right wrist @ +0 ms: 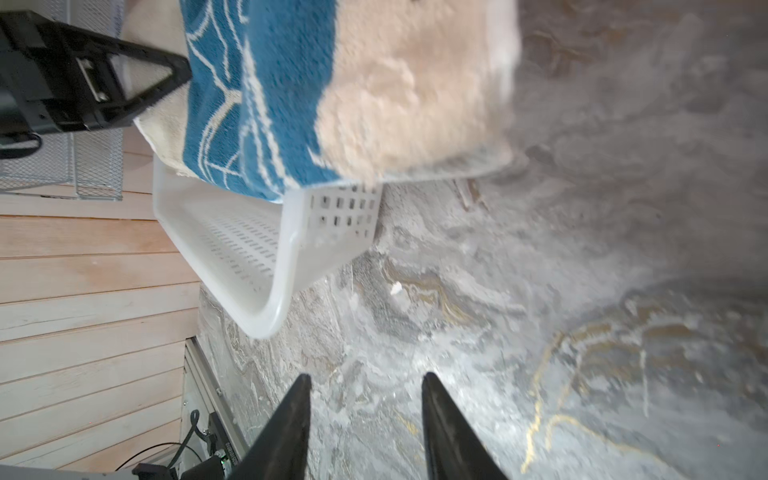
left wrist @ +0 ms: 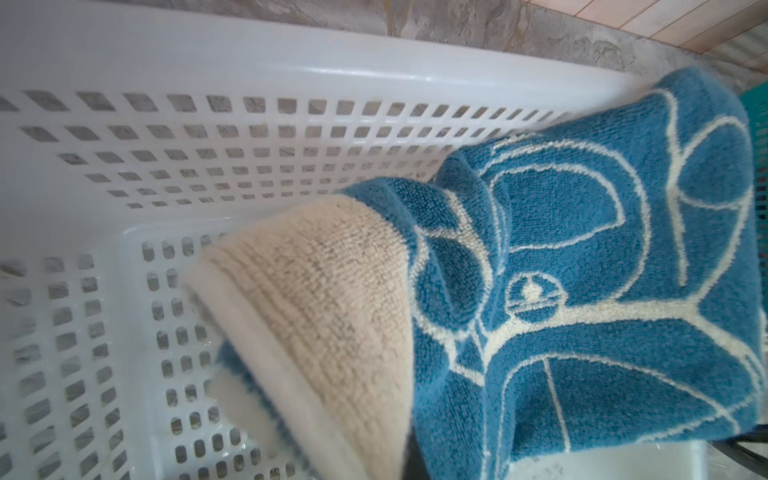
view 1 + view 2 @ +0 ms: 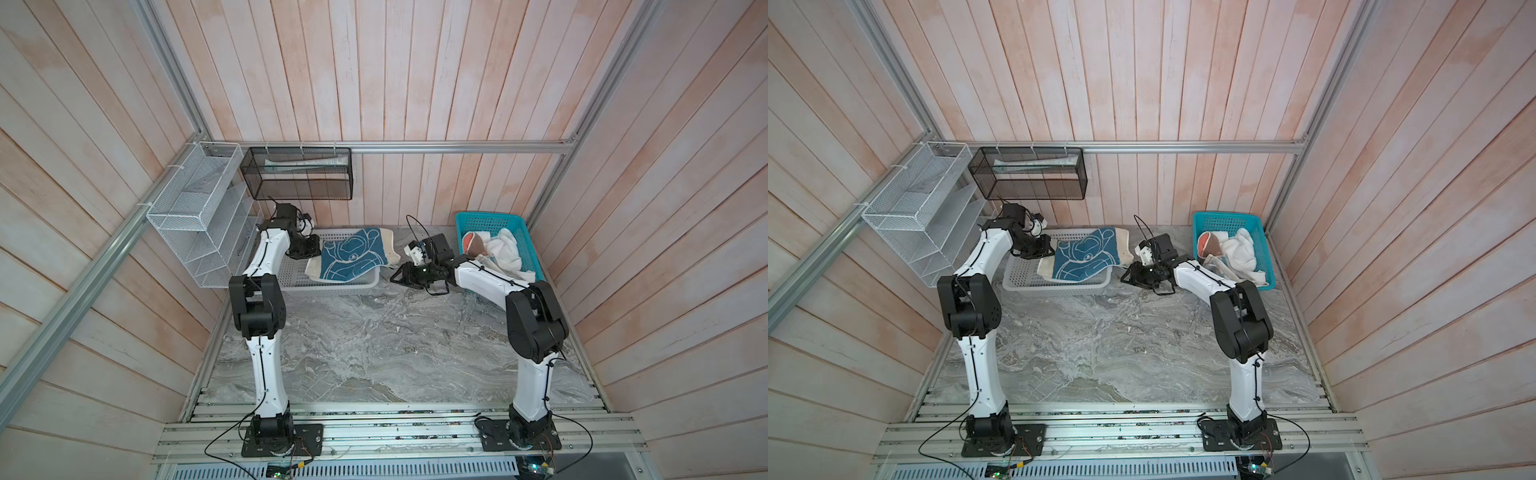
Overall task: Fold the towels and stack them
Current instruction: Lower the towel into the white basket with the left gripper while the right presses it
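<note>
**1. White perforated plastic basket** (image 3: 332,286) (image 3: 1054,286) (image 2: 249,54) (image 1: 274,257). Rectangular, standing on the grey marbled tabletop (image 3: 374,340). All places below are given from it.

**2. Blue terry towel with cream borders and a white cartoon outline** (image 3: 353,255) (image 3: 1086,253) (image 2: 582,249) (image 1: 257,83). Draped over the basket's top. One cream border overhangs the basket's right rim. The other rises at its left end, off the basket floor.

**3. Left gripper** (image 3: 311,248) (image 3: 1040,249) (image 1: 178,72). Over the basket's left end, jaws pressed together. It appears to pinch the raised cream border, which tents toward it in the left wrist view. That grip likely keeps the cloth from slumping inside.

**4. Right gripper** (image 3: 397,277) (image 3: 1127,278) (image 1: 365,382). Just right of the basket, low over the tabletop. Its fingers are spread with nothing between them, near the overhanging border and probably placed to deal with it.

**5. Teal plastic basket** (image 3: 490,216) (image 3: 1225,216). Well right of the white basket. Holds the salmon-brown towel (image 3: 473,243) and the plain white towel (image 3: 505,249), both crumpled, so they are not yet folded.
</note>
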